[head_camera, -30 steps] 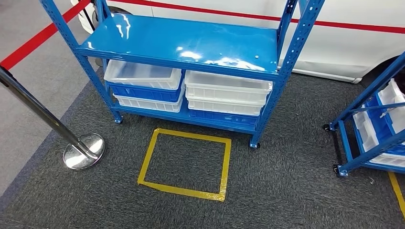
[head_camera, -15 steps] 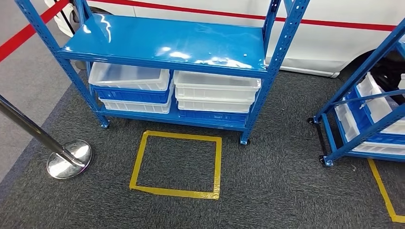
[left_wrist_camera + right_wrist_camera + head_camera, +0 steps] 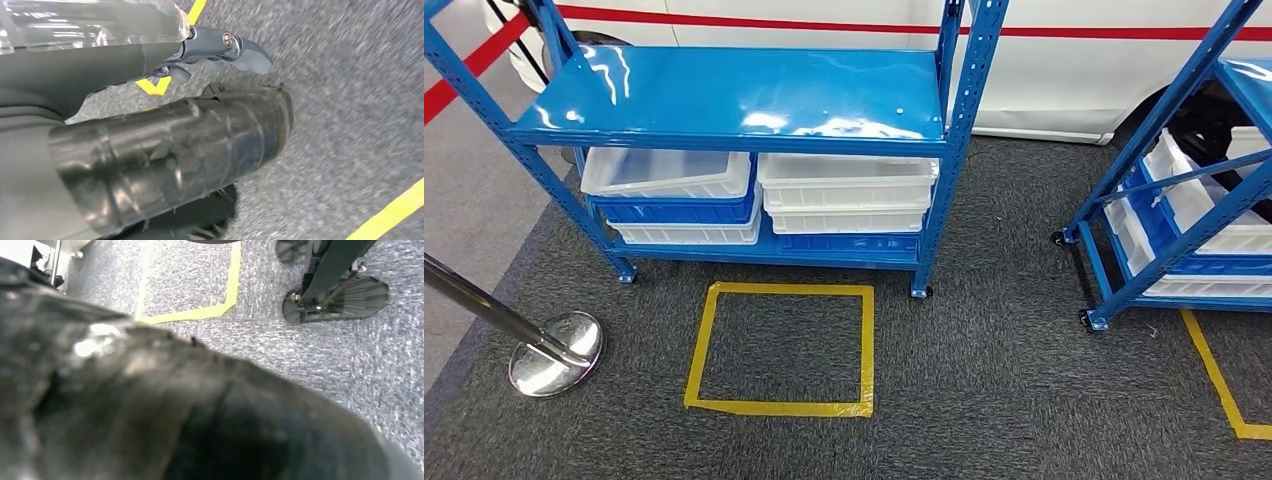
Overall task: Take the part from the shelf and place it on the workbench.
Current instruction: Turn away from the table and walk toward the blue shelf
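The blue metal shelf [image 3: 734, 90] stands ahead in the head view, its glossy top level bare. Its lower level holds stacked white and blue bins [image 3: 849, 185], and the left stack's clear top bin [image 3: 669, 172] looks empty. I cannot make out a part anywhere. My left hand [image 3: 165, 100] hangs above the grey carpet, its grey fingers [image 3: 240, 50] stretched out beside a thick dark wrapped thumb, with nothing between them. My right hand [image 3: 150, 405] is a dark blurred mass close to the lens, and its fingers cannot be made out.
A yellow tape square [image 3: 774, 408] marks the carpet in front of the shelf. A chrome stanchion base [image 3: 554, 352] stands at the left. A second blue shelf [image 3: 1159, 120] with white bins [image 3: 1194, 200] is at the right, more yellow tape [image 3: 1214, 380] before it. A white car [image 3: 1074, 70] stands behind.
The whole picture has slid left, so the camera has turned right. The second shelf at the right has come further into view, and the stanchion has neared the left edge.
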`<action>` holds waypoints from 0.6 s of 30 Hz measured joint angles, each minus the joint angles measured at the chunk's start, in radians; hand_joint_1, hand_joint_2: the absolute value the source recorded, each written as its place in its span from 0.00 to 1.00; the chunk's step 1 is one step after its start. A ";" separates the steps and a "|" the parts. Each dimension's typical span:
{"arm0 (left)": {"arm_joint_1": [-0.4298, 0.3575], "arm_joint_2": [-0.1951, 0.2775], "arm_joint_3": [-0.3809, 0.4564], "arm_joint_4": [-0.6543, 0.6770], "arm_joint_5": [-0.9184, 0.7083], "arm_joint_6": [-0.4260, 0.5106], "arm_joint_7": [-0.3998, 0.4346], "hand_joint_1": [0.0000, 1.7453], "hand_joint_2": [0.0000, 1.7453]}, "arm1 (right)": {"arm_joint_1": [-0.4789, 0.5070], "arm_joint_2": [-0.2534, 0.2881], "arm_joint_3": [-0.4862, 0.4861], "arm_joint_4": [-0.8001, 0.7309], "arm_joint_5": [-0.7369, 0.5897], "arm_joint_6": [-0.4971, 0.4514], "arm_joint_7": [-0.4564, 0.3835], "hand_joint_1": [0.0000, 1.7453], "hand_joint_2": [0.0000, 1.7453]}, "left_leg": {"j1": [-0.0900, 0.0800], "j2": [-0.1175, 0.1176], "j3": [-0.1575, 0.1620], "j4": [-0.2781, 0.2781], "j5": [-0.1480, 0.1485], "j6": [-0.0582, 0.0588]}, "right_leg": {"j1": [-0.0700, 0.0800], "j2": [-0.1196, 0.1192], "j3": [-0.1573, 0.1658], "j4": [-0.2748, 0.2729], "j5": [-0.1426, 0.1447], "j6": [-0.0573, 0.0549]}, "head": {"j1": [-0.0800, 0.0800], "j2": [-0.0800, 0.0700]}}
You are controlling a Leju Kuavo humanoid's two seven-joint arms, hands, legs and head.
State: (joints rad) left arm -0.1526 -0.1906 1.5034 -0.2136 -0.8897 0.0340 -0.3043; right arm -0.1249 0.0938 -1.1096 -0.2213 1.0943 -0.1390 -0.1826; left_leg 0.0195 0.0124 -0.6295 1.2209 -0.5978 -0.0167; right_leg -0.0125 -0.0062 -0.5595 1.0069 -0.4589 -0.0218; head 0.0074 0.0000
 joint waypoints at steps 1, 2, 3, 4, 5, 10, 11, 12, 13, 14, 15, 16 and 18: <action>0.002 0.000 0.000 0.000 0.000 0.003 0.004 0.00 0.00 | 0.000 0.000 -0.001 0.000 -0.002 -0.001 0.007 0.00 0.00 | 0.000 -0.002 -0.028 0.055 -0.017 -0.002 | 0.002 0.002 0.000 0.001 -0.001 -0.002 | 0.000 0.000; 0.003 0.000 0.000 0.000 -0.001 0.008 0.009 0.00 0.00 | -0.001 0.000 -0.004 0.000 -0.004 -0.003 0.015 0.00 0.00 | 0.000 -0.003 -0.040 0.076 -0.012 -0.002 | 0.003 0.005 0.002 0.001 -0.002 -0.002 | 0.000 0.000; 0.004 0.000 -0.001 0.000 -0.002 0.016 0.017 0.00 0.00 | -0.001 0.000 -0.007 0.000 -0.008 -0.006 0.025 0.00 0.25 | 0.000 -0.003 -0.034 0.058 0.013 -0.001 | 0.004 0.009 0.003 0.003 -0.004 -0.002 | 0.000 0.000; 0.005 0.000 -0.002 0.000 -0.004 0.028 0.028 0.00 0.00 | -0.001 0.001 -0.010 0.000 -0.013 -0.009 0.032 0.00 0.50 | 0.000 -0.004 -0.010 0.001 0.052 0.002 | 0.005 0.013 0.005 0.006 -0.006 -0.001 | 0.000 0.000; 0.005 0.001 -0.004 0.000 -0.005 0.044 0.043 0.00 0.00 | -0.001 0.002 -0.013 0.000 -0.017 -0.011 0.036 0.00 0.75 | 0.000 -0.006 0.020 -0.070 0.090 0.007 | 0.005 0.016 0.006 0.009 -0.009 0.002 | 0.000 0.000; 0.003 0.002 -0.009 0.000 -0.011 0.148 0.151 0.00 0.75 | -0.005 0.005 -0.030 0.000 -0.028 -0.012 0.041 0.00 1.00 | -0.008 -0.012 0.072 -0.200 0.129 0.030 | 0.007 0.024 -0.004 0.020 -0.014 0.027 | 0.000 0.000; 0.004 0.002 -0.010 0.000 -0.013 0.168 0.170 0.00 1.00 | -0.005 0.004 -0.033 0.000 -0.029 -0.012 0.043 0.00 1.00 | -0.006 -0.011 0.075 -0.206 0.133 0.036 | 0.006 0.023 -0.004 0.023 -0.018 0.032 | 0.000 0.000; 0.004 0.001 -0.011 0.000 -0.016 0.186 0.187 0.00 1.00 | -0.005 0.004 -0.036 0.000 -0.029 -0.012 0.045 0.00 1.00 | -0.004 -0.009 0.078 -0.212 0.136 0.043 | 0.007 0.021 -0.010 0.039 -0.031 0.037 | 0.001 0.000; 0.005 0.001 -0.011 0.000 -0.019 0.201 0.201 0.00 1.00 | -0.006 0.003 -0.038 0.000 -0.030 -0.012 0.047 0.00 1.00 | -0.001 -0.007 0.081 -0.217 0.139 0.049 | 0.006 0.019 -0.026 0.074 -0.054 0.041 | 0.001 0.000; 0.005 0.001 -0.012 0.000 -0.019 0.212 0.214 0.00 1.00 | -0.006 0.003 -0.040 0.000 -0.031 -0.012 0.049 0.00 1.00 | -0.001 -0.006 0.082 -0.219 0.140 0.053 | 0.003 0.017 -0.052 0.129 -0.084 0.044 | 0.002 0.000; 0.005 0.001 -0.012 0.000 -0.018 0.217 0.224 0.00 1.00 | -0.006 0.003 -0.043 0.000 -0.032 -0.012 0.051 0.00 1.00 | -0.001 -0.005 0.081 -0.219 0.141 0.055 | 0.002 0.016 -0.085 0.195 -0.114 0.047 | 0.002 0.000; 0.005 0.001 -0.012 0.000 -0.012 0.212 0.230 0.00 1.00 | -0.006 0.003 -0.045 0.000 -0.032 -0.012 0.052 0.00 1.00 | -0.001 -0.004 0.081 -0.219 0.140 0.056 | -0.001 0.016 -0.114 0.253 -0.133 0.050 | 0.002 0.000; 0.005 0.001 -0.012 0.000 0.004 0.176 0.225 0.00 1.00 | -0.006 0.003 -0.049 0.001 -0.031 -0.011 0.055 0.00 1.00 | -0.001 -0.003 0.082 -0.217 0.139 0.055 | -0.004 0.013 -0.129 0.277 -0.118 0.054 | 0.002 0.000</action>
State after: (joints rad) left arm -0.1472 -0.1895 1.4916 -0.2136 -0.8862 0.2098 -0.0793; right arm -0.1308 0.0972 -1.1584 -0.2206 1.0628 -0.1503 -0.1280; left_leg 0.0186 0.0096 -0.5480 1.0038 -0.4589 0.0381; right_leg -0.0170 0.0065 -0.6889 1.2839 -0.5765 0.0325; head 0.0090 0.0000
